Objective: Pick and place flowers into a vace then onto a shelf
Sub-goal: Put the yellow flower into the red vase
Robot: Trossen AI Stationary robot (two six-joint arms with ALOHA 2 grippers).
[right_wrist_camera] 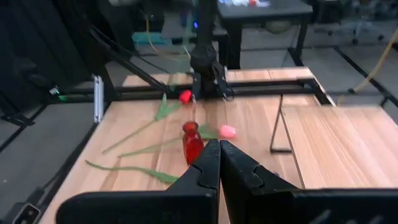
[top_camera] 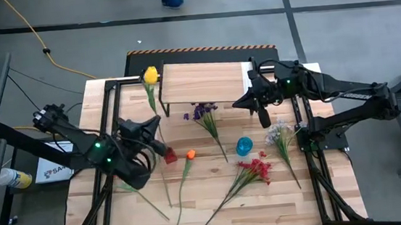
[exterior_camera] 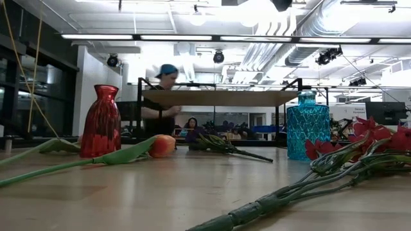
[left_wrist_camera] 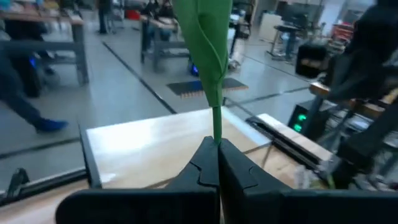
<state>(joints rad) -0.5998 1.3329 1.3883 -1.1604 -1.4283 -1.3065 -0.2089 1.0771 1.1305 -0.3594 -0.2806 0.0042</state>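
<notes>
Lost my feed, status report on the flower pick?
Left end effector shut on green flower stem. Right end effector shut, empty, by shelf. Red vase stands empty.

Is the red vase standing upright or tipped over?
Upright: the red vase stands on its base on the table, neck up, in the low view.

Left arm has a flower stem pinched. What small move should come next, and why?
Probably swing the left end effector, shut on a green stem that seems to belong to the yellow tulip, over the red vase standing upright close by, with the stem end above its mouth. The flower is in hand and the vase holds nothing.
</notes>
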